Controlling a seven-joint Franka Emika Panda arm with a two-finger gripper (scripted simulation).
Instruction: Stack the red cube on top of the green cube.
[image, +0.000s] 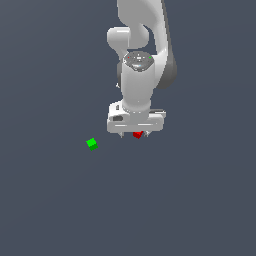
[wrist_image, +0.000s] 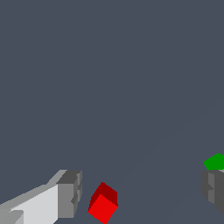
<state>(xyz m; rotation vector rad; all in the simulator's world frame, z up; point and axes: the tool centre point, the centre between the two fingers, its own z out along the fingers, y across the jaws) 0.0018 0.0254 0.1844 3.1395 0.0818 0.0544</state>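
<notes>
In the exterior view, the white arm reaches down over the dark grey surface (image: 50, 200), its hand (image: 136, 134) low above the red cube (image: 138, 134), which shows partly beneath it. The green cube (image: 92, 144) lies apart on the surface, toward the exterior view's left.

In the wrist view, the hand (wrist_image: 142, 192) is spread wide, its fingers (wrist_image: 70, 192) empty. The red cube (wrist_image: 103, 204) sits between them, nearer one finger and touching neither. The green cube (wrist_image: 215, 162) peeks out behind the other fingertip.
</notes>
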